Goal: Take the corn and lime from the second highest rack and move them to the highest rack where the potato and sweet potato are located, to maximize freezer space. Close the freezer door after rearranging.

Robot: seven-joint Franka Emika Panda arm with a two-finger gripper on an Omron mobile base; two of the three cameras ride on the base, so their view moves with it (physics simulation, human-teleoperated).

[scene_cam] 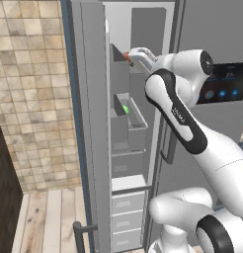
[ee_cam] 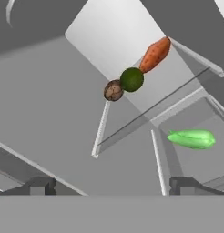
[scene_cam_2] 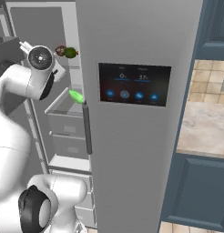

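Freezer [scene_cam_2: 132, 150]: I have the base parked in front of it with the freezer door [scene_cam: 89, 123] swung wide, so the arm can reach into the compartment.
Highest rack [ee_cam: 127, 36]: in the hand view three things sit in a touching row on it: the sweet potato [ee_cam: 155, 54], the lime [ee_cam: 131, 79] in the middle, and the brown potato [ee_cam: 113, 90] at the other end. The lime is already up here, so I judge that half of the move done. The right base view shows a brown and a green lump side by side [scene_cam_2: 70, 53] on that shelf.
Second highest rack [scene_cam: 136, 118]: the corn [ee_cam: 192, 139], a bright green husk, lies in this deeper bin, apart from the group above. It shows as a green spot [scene_cam: 125, 109] in the left base view.
Claw [ee_cam: 111, 185]: fingertips spread wide apart with nothing between them, so it is empty.
Why the arm is held so: the wrist is high, level with the top shelf, just outside the row of three; I read this as the pose following a release.
Corn relative to claw: it lies off to one side of the fingertips and beyond them, on the lower level, not between the tips.
Next, as I judge it: drop the hand toward the bin and line up over the corn.
Risk: the thin front rail of the bin could catch a finger on the way in.
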